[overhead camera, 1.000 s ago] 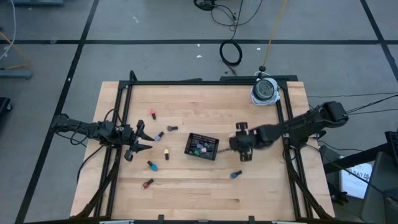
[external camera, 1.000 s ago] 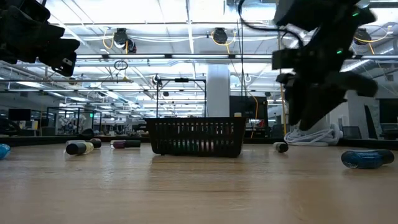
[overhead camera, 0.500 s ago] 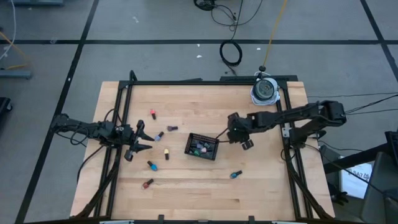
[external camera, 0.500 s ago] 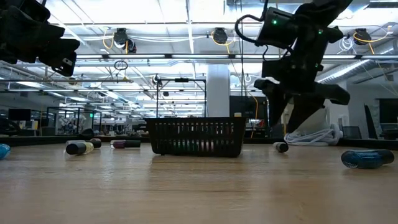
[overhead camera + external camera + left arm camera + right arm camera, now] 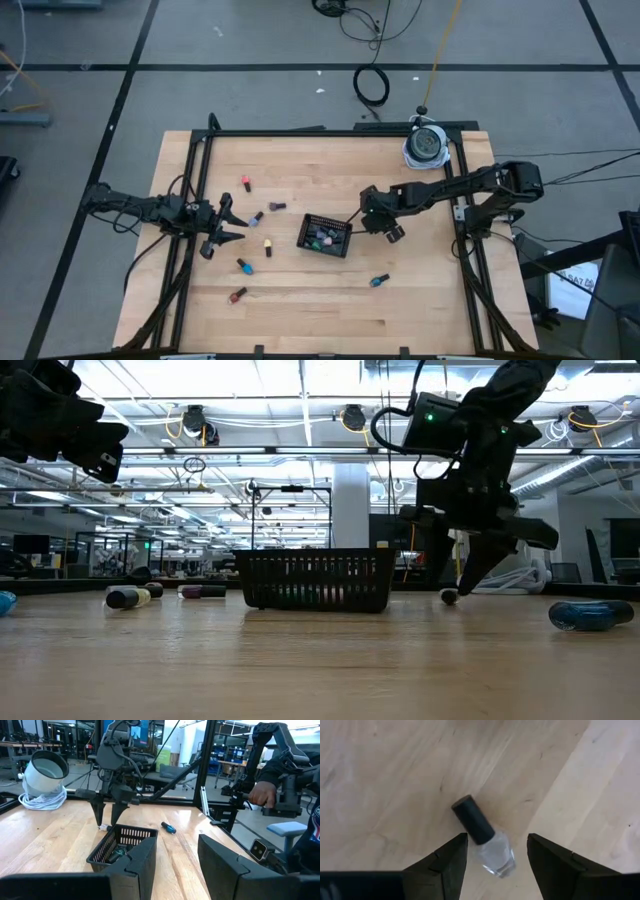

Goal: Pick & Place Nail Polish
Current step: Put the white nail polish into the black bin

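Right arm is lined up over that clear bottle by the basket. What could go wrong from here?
1. The clear bottle lies on its side, slanted between the open right gripper fingers; closing may roll or pivot it away.
2. The black mesh basket sits close beside the gripper, so a drifting descent could nudge it.
3. The left gripper waits near the loose bottles on the left, not a threat here.

Table (image 5: pixel 330 300): pale blond wood with lengthwise plank grain, framed in black; mesh tray (image 5: pixel 325 235): black, holding bottles in teal, purple and pale tints. Loose nail polish bottles, all dark-capped: red (image 5: pixel 246 184) at ten o'clock of the tray; purple (image 5: pixel 257 217) and yellow (image 5: pixel 268 247) at nine; blue (image 5: pixel 243 266) and red (image 5: pixel 237 296) at eight; blue (image 5: pixel 379 281) at four; one clear bottle (image 5: pixel 487 845) with black cap.
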Robot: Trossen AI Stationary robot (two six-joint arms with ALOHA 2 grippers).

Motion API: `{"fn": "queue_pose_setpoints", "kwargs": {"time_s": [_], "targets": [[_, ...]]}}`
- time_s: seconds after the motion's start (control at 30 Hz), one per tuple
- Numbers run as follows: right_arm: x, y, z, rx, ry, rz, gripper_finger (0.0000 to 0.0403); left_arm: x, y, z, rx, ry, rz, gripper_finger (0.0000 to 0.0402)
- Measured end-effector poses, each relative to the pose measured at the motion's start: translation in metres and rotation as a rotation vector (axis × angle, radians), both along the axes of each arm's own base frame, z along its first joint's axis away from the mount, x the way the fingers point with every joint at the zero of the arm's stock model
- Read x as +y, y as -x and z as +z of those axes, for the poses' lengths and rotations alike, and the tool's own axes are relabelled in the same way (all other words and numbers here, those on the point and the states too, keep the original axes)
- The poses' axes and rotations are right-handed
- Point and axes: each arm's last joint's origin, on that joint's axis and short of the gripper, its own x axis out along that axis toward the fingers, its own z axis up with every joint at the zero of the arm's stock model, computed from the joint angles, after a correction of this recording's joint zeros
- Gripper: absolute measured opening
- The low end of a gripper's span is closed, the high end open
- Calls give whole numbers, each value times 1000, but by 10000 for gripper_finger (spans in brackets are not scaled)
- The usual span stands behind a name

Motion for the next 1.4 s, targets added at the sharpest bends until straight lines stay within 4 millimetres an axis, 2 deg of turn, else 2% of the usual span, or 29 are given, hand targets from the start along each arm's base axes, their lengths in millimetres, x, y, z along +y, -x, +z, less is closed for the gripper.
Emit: {"fn": "queue_pose_setpoints", "kwargs": {"time_s": [0.53, 0.8, 1.17, 1.4], "targets": [[2, -1, -3, -51, -40, 17, 194, 0, 0, 0, 0, 0, 0, 145], [2, 5, -12, -42, -45, 10, 165, 0, 0, 0, 0, 0, 0, 145], [3, 5, -13, -56, -58, -8, 145, 0, 0, 0, 1, 0, 0, 145], [4, 5, -18, -43, -129, -54, 118, 0, 0, 0, 0, 0, 0, 145]]}}
